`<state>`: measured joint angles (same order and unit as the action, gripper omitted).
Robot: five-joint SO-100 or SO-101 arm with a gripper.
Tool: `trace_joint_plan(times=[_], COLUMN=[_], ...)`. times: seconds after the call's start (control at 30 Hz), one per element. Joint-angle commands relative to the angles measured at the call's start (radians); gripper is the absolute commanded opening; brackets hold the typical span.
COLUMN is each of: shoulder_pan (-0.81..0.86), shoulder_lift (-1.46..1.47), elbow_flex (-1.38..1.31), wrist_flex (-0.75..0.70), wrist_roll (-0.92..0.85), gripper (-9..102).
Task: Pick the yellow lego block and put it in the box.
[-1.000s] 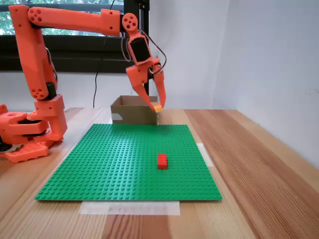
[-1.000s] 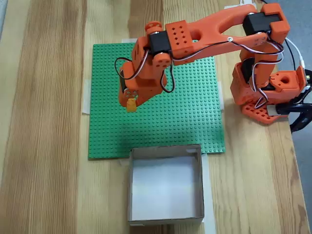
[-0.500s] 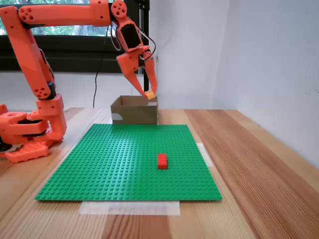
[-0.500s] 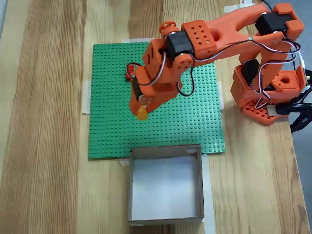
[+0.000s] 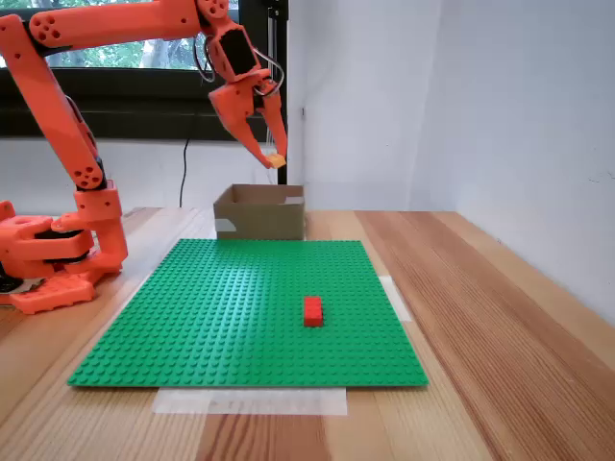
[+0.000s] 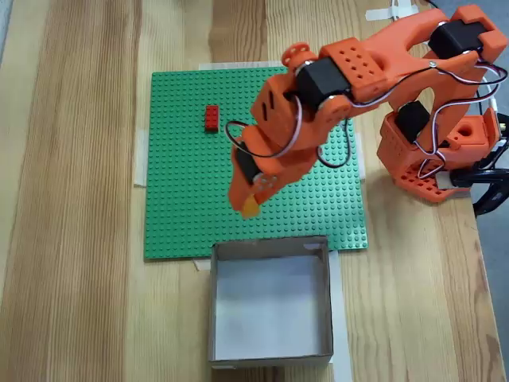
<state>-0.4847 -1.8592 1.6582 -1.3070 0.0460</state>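
An orange robot gripper (image 5: 272,159) (image 6: 249,205), jaws pinched on the yellow lego block (image 5: 276,160) (image 6: 250,207), hangs high above the baseplate, just short of the box (image 5: 259,213) (image 6: 270,300). A red brick (image 5: 312,310) (image 6: 211,118) lies on the green baseplate (image 5: 240,307) (image 6: 183,191).

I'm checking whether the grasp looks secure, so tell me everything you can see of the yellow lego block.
The yellow lego block is a tiny yellow-orange plastic brick, pinched at the fingertips of the orange gripper and lifted well clear of the green baseplate. In both fixed views only part of it pokes out past the fingers, so its studs cannot be made out. From the top-down fixed view it hangs over the baseplate, just short of the box. Only the gripper touches it.
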Motion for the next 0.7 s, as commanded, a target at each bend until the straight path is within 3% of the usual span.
trace_joint_plan(times=[0.0,0.67], shoulder_pan=[-0.032,-0.242], shoulder_lift=[-0.057,-0.063], elbow_flex=[0.014,0.143], wrist_flex=[-0.005,0.035], wrist_roll=[-0.003,-0.011], gripper=[0,1])
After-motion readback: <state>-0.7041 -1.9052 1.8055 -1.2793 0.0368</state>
